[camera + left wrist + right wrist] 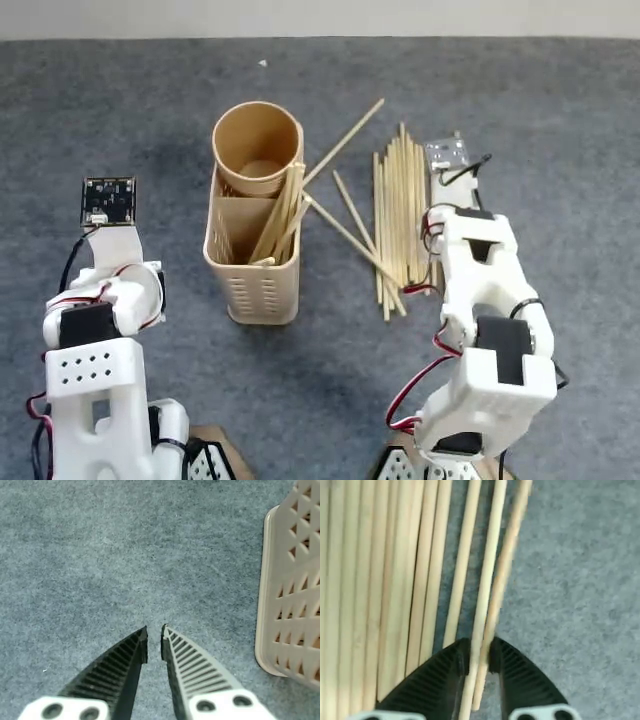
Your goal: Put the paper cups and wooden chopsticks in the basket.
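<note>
A beige slotted basket (250, 285) stands in the middle of the grey carpet. A brown paper cup (258, 148) sits upright in its far end, and several wooden chopsticks (282, 215) lean in it beside the cup. A pile of loose chopsticks (398, 215) lies right of the basket. My right arm (470, 260) hangs over the pile's right edge. My right gripper (479, 647) is closing on one chopstick (487, 590) at that edge, low over the carpet. My left gripper (154, 636) is part open and holds nothing, left of the basket (290, 605).
Two single chopsticks (345, 140) lie slanted between the basket and the pile. Bare carpet (120, 110) stretches to the left of the basket and behind it. The arm bases stand at the near edge.
</note>
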You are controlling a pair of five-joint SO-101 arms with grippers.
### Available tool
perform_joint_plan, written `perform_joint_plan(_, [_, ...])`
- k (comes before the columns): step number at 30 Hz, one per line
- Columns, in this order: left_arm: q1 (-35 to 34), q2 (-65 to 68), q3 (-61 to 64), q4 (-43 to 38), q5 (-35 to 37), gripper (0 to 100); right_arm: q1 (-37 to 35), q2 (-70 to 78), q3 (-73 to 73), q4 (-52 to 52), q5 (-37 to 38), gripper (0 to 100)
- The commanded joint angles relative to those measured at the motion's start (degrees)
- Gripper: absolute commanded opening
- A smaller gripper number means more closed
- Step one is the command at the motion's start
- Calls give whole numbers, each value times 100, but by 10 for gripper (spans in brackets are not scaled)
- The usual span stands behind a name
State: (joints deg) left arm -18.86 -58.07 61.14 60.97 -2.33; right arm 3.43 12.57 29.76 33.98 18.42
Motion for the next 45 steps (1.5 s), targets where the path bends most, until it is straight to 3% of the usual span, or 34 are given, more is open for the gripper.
perform_joint_plan(1, [110, -84, -22, -88, -53, 88, -75, -13, -57, -48, 26, 6])
perform_joint_plan(6, [110, -84, -22, -88, -53, 88, -48, -1253, -22, -22, -316, 5])
perform_joint_plan(11, [110, -84, -22, -97, -53, 88, -426, -3934, -13, 391, -1116, 5])
perform_joint_plan(16, [110, -84, -22, -97, -53, 88, -1613, -6703, 4, 444, -1820, 5])
perform_joint_plan(19, [110, -84, -22, -97, -53, 88, -2563, -7582, 4, 426, -2013, 5])
perform_joint_plan(23, [110, -84, -22, -97, -53, 88, -3521, -7644, 4, -84, -2119, 5])
perform_joint_plan(33, [110, -84, -22, -105, -53, 88, -4505, -6193, 22, -1059, -2136, 5])
perform_joint_plan(41, [110, -84, 207, -484, -53, 88, -4637, -6018, 1270, -2255, -2462, 5])
perform_joint_plan(45, [110, -84, 207, -492, -53, 88, -4637, -6035, 1534, -2185, -2470, 10])
